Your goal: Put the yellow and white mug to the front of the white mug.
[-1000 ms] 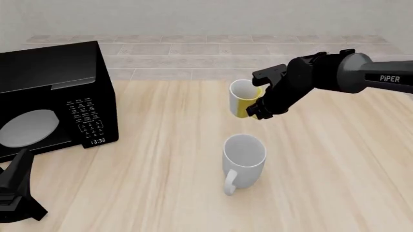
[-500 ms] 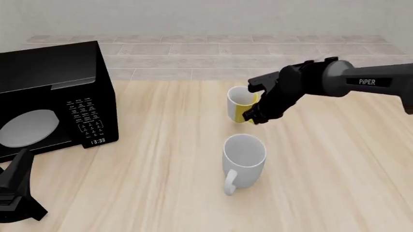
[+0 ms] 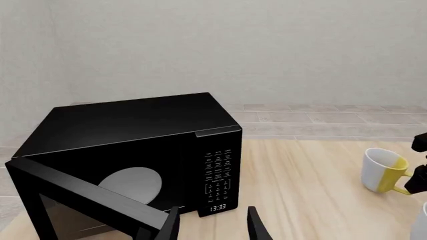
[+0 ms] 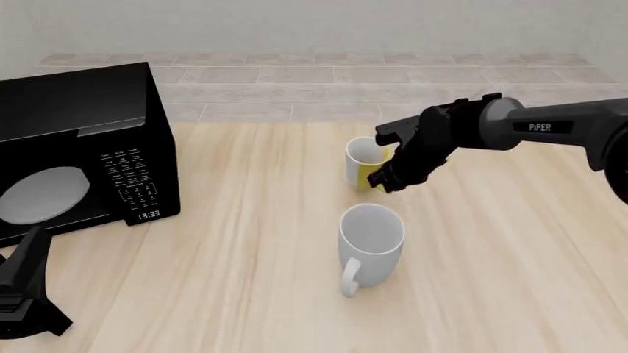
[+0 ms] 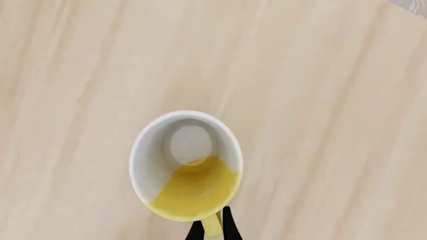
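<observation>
The yellow and white mug (image 4: 364, 162) stands upright beyond the white mug (image 4: 371, 242), near the middle of the table. My right gripper (image 4: 387, 175) is shut on its yellow handle (image 5: 212, 226), with the mug at or just above the tabletop. The right wrist view looks straight down into the mug (image 5: 188, 166). The white mug stands upright with its handle toward the near edge. My left gripper (image 4: 26, 293) is open and empty at the near left, in front of the microwave. The left wrist view shows its fingers (image 3: 257, 228) and the yellow and white mug (image 3: 380, 170) far off.
A black microwave (image 4: 84, 147) stands at the left with its door (image 3: 87, 197) swung open toward my left gripper. A tiled ledge (image 4: 314, 88) and a wall run along the far side of the wooden table (image 4: 510, 250).
My right gripper has carried the yellow and white mug down toward the tabletop, still beyond the white mug. The left arm and the white mug have not moved.
</observation>
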